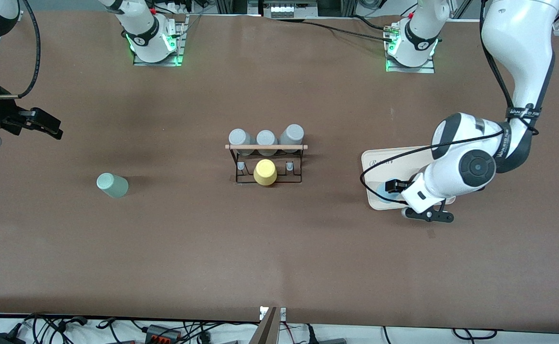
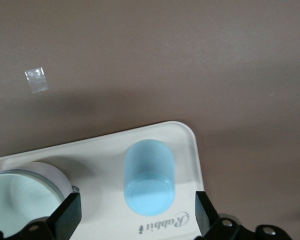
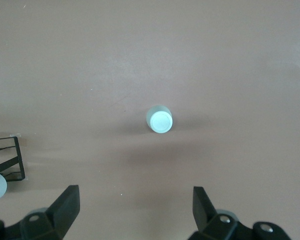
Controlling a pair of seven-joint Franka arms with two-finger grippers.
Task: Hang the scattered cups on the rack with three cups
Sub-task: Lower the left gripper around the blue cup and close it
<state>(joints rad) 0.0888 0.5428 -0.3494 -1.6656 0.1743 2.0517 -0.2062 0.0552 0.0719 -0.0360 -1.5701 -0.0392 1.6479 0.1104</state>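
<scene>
The light blue cup (image 2: 150, 177) stands on the cream tray (image 2: 95, 150); in the front view only its edge (image 1: 382, 192) shows under the left arm. My left gripper (image 2: 136, 215) is open, well above the tray (image 1: 389, 162), its fingers apart above this cup and not touching it. The sage green cup (image 1: 112, 185) stands alone on the table toward the right arm's end and also shows in the right wrist view (image 3: 159, 119). My right gripper (image 1: 45, 125) hangs open and empty, high over that end of the table. The rack (image 1: 266, 147) stands mid-table.
Three grey cups (image 1: 266, 138) hang along the rack's rod, and a yellow cup (image 1: 265, 172) hangs on the lower middle peg. A white bowl (image 2: 25, 195) sits on the tray beside the blue cup. A rack corner (image 3: 7, 160) shows in the right wrist view.
</scene>
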